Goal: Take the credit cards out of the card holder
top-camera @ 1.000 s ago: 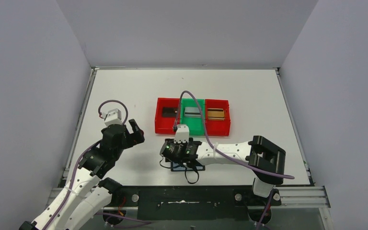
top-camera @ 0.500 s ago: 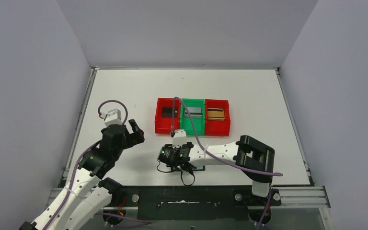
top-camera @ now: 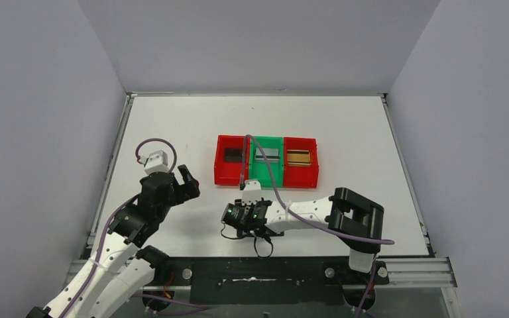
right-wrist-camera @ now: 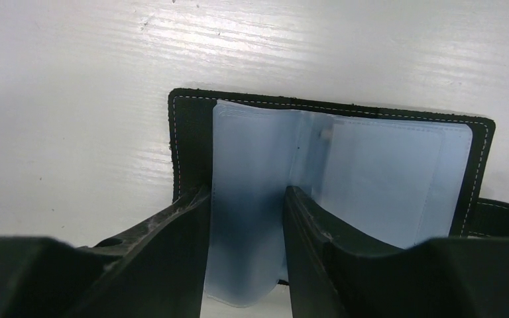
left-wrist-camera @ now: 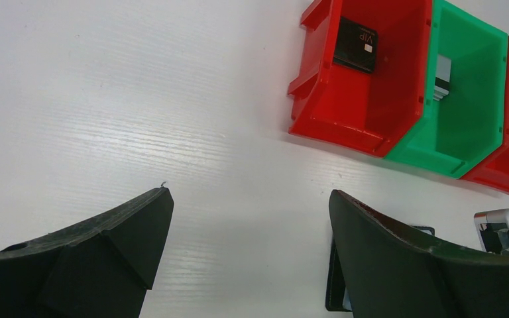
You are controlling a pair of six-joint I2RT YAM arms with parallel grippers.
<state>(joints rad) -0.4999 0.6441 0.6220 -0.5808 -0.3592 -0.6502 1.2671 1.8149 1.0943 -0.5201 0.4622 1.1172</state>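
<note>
Since a second earlier, the right arm's elbow had drawn in toward the middle and its right pincer had shifted slightly toward the near edge, with its jaws narrower than before. The left arm had not moved.

We saw the white surface carrying everything. The left arm reached up its left side, and the left pincer hung above bare surface with its jaws spread wide and nothing between them; its wrist view showed the same wide gap.

A row of three bins stood side by side and touching near the middle of the surface: a left red bin, a green bin and a right red bin.

The card holder lay open and flat on the surface, just nearer than the bins, largely hidden from above by the right pincer. In the right wrist view its black stitched cover framed pale blue inner pockets, and the right pincer stood over it with one blue leaf filling the gap between its jaws. The jaws were partly closed on either side of that leaf, but we could not tell whether they were pinching it.

The credit cards were in the bins, one apiece: the black card in the left red bin, the silver-grey card in the green bin and the gold card in the right red bin. The left wrist view showed the black card lying toward the far end of its bin.
</note>
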